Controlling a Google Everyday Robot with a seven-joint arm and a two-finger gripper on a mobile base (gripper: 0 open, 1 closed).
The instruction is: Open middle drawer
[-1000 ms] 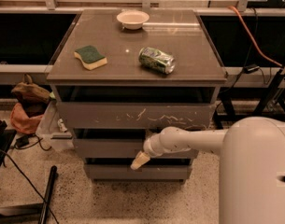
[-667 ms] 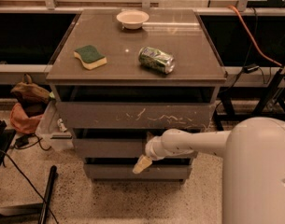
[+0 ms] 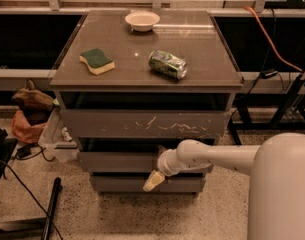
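Note:
The middle drawer (image 3: 117, 161) is a wide, shallow grey-brown front with no handle, below the taller scratched top drawer (image 3: 142, 124) and above the plain lowest drawer (image 3: 122, 184). A dark gap shows above its top edge. My gripper (image 3: 154, 180) hangs from the white arm (image 3: 212, 156) that reaches in from the right. It is at the centre of the cabinet, just below the middle drawer's lower edge and in front of the lowest drawer's top. The arm's wrist covers the right part of the middle drawer front.
On the cabinet top lie a green-and-yellow sponge (image 3: 96, 61), a crushed green can (image 3: 167, 64) and a white bowl (image 3: 142, 20). Bags (image 3: 29, 111) and a plastic bin stand at the left. A black pole (image 3: 51, 209) lies on the floor. An orange cable (image 3: 272, 44) runs at the right.
My gripper has drifted slightly down and to the right in front of the drawers. The middle drawer has come out slightly further.

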